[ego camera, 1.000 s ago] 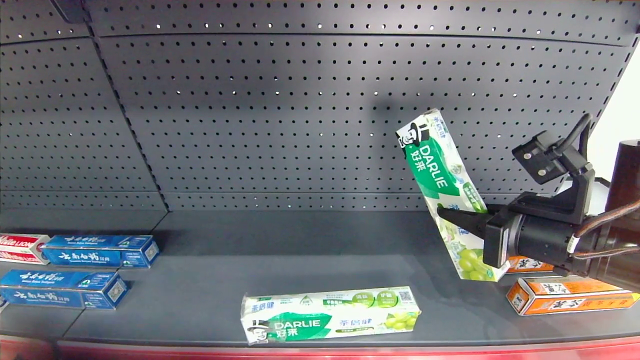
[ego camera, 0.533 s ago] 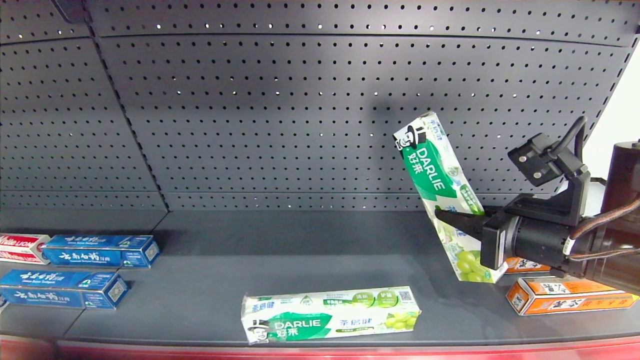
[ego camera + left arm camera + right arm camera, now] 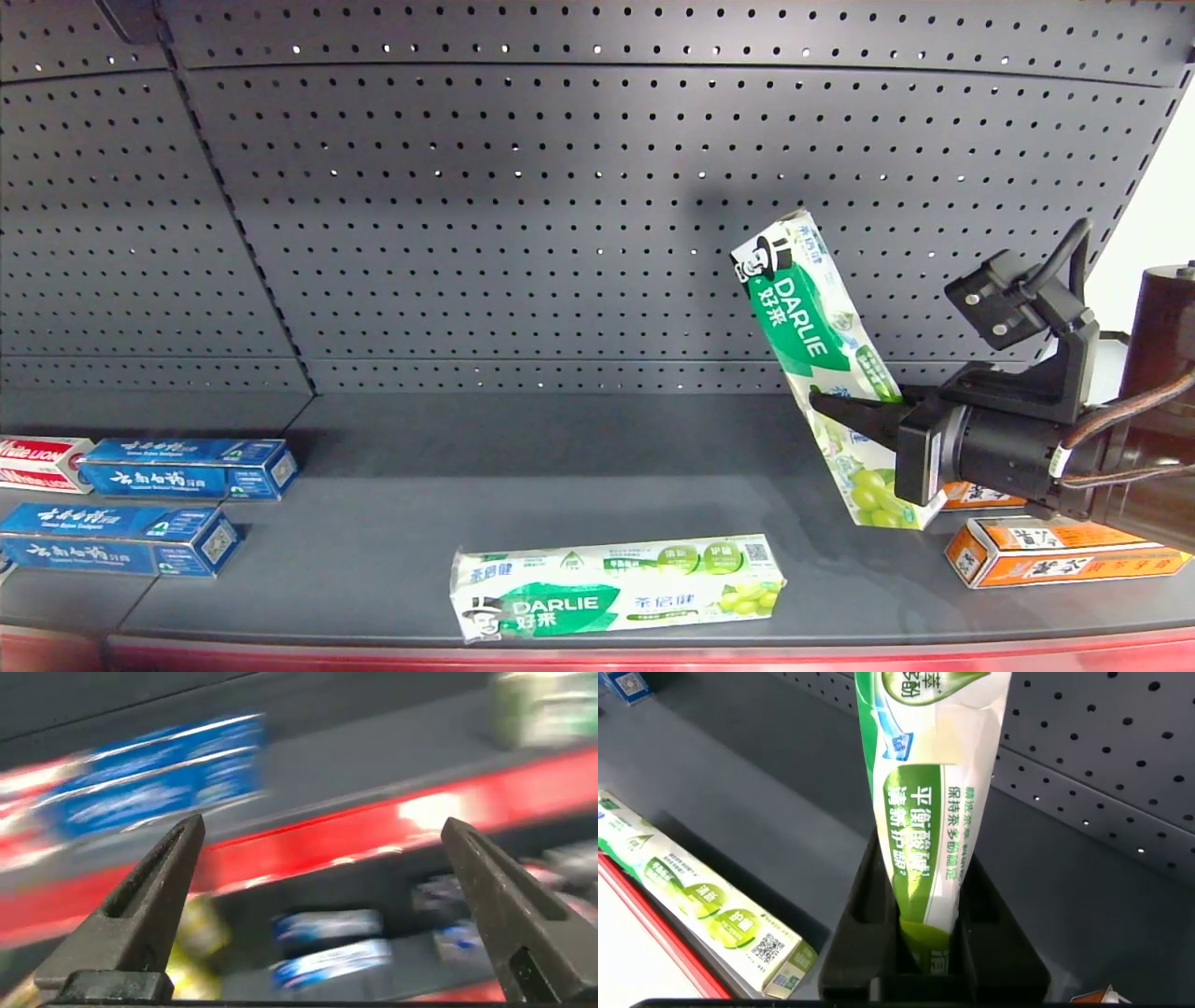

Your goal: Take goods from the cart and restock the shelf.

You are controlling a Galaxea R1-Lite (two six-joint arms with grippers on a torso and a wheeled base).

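My right gripper (image 3: 845, 411) is shut on a green-and-white toothpaste box (image 3: 822, 350), held tilted above the right part of the dark shelf (image 3: 523, 476); its upper end leans left toward the pegboard. The right wrist view has the same box (image 3: 934, 793) clamped between the gripper's black fingers (image 3: 864, 891). A second green toothpaste box (image 3: 616, 586) lies flat at the shelf's front edge, and it appears again as a box (image 3: 687, 891) lying below the held one. My left gripper (image 3: 322, 905) is open and holds nothing, in front of the shelf's red front strip (image 3: 374, 826).
Blue toothpaste boxes (image 3: 187, 467) and a red-and-white box (image 3: 37, 462) lie at the shelf's left. Orange boxes (image 3: 1064, 551) lie at the right, under my right arm. Between the left boxes and the held box the shelf floor is bare behind the second green box. Blurred goods (image 3: 327, 943) sit below the shelf.
My right gripper has hardly moved with the green box, which stays tilted. The flat boxes on the shelf have not moved.
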